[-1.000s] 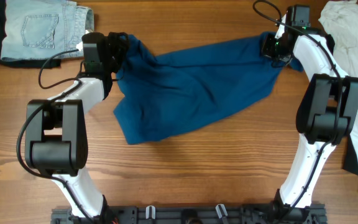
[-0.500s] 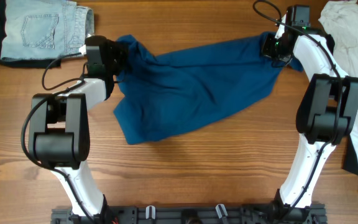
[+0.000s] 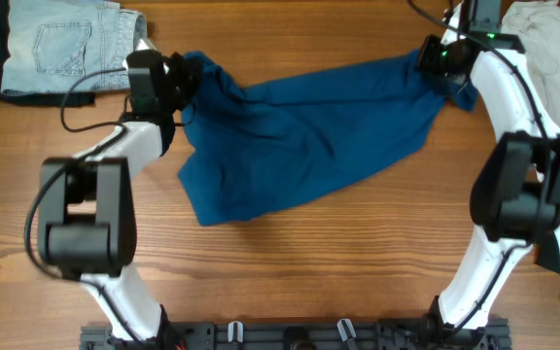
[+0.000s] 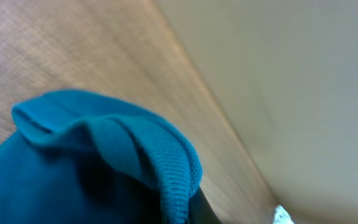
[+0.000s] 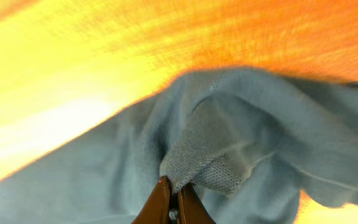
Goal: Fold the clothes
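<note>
Right end effector [image 3: 439, 60] shifted toward far edge, clamped on corner of blue top [image 3: 309, 131] | left end effector [image 3: 183, 78] had closed, pinching opposite ribbed hem | middle lay on tabletop [image 3: 309, 262]

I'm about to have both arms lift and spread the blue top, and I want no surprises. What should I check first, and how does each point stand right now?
1. Left tool shut on the blue top: ok.
2. Right tool pinching a fold of the top: ok.
3. Top lying flat: not ok, bunched and creased.
4. Denim piece apart from the top: ok.
5. White garment apart from the top: cannot tell, the right arm hides the gap.
</note>
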